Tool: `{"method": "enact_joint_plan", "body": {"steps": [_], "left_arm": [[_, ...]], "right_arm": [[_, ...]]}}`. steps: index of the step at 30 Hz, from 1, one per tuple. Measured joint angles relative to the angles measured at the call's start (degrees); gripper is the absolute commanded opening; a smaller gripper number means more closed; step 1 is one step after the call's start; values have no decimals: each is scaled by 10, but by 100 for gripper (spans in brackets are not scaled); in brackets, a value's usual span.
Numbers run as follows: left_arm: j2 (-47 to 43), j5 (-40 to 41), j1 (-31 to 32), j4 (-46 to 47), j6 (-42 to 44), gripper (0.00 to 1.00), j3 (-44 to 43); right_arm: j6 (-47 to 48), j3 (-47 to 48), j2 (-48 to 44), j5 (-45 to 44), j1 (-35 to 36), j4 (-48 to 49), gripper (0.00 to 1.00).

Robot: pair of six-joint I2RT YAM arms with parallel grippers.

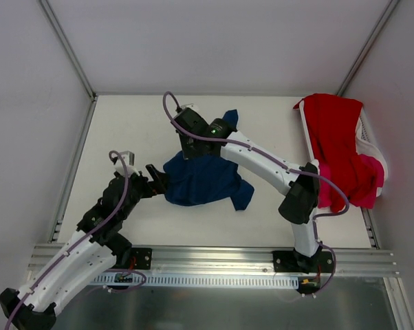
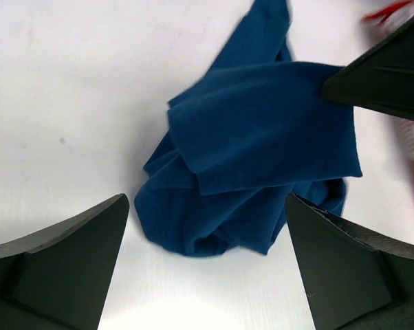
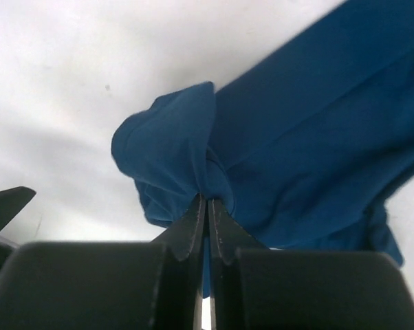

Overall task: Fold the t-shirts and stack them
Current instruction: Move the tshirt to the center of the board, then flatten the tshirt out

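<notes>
The navy blue t-shirt [image 1: 203, 180] lies crumpled in the middle of the table, its print hidden. It also shows in the left wrist view [image 2: 255, 158] and the right wrist view [image 3: 296, 158]. My right gripper [image 1: 188, 150] is shut on a fold of the navy shirt on its left side, pinching it [image 3: 208, 199]. My left gripper [image 1: 159, 180] is open and empty just left of the shirt, its jaws wide apart [image 2: 207, 275]. The red t-shirt [image 1: 338, 141] hangs over the basket at the right, with the pink t-shirt [image 1: 368, 180] under it.
The white plastic basket [image 1: 369, 141] stands at the table's right edge against the wall. White walls enclose the table on the left, back and right. The metal rail [image 1: 207, 258] runs along the near edge.
</notes>
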State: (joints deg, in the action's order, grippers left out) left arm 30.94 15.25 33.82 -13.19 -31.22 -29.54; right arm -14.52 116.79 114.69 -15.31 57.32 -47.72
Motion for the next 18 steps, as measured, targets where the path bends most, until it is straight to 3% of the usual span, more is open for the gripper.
{"method": "enact_joint_plan", "body": {"steps": [5, 8, 12, 15, 18], "left_arm": [[-167, 27, 0, 82, -83, 99, 176], [-180, 26, 0, 140, -130, 99, 257], [-81, 10, -1, 278, -171, 99, 277], [53, -38, -24, 455, -202, 99, 275], [220, -134, -93, 621, -229, 99, 270]], "right_arm": [[1, -31, -31, -24, -14, -5, 1], [2, -57, -51, -30, -12, -5, 1], [2, -96, -66, -33, -9, -5, 0], [1, -130, -71, -34, -9, -4, 0], [0, -179, -85, -35, -9, 5, 1]]}}
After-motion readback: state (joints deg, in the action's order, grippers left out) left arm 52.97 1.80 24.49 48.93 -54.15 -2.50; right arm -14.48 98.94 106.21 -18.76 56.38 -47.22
